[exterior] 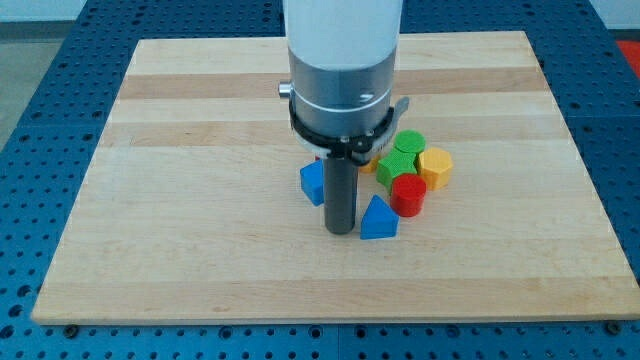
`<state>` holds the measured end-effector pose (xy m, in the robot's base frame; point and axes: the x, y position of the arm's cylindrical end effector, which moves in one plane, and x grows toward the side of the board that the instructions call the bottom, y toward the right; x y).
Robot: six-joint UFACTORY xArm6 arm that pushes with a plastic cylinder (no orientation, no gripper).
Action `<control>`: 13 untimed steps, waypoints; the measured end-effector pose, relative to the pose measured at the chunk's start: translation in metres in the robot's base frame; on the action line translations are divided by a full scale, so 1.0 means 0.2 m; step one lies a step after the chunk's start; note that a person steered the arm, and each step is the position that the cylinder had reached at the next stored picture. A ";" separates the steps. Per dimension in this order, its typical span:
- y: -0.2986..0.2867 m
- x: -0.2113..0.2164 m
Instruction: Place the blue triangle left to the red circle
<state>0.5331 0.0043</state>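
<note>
Wooden board (200, 200) fills most of the view: pale planks running left to right, grain bands alternating lighter and slightly darker. Edges straight, corners squared. Under and around it I see a blue perforated base (40, 60), regular rows of small holes, showing on all four sides of the board. A strip of light grey floor or wall at the view's top left corner. Light even, soft, only faint shadows.

Yellow block (436, 167), green blocks (402, 153), blue block (313, 183)
</note>
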 end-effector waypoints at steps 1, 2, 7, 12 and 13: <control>0.01 0.09; 0.04 0.09; 0.15 0.07; -0.43 0.17; -0.67 0.08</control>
<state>0.5498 -0.1300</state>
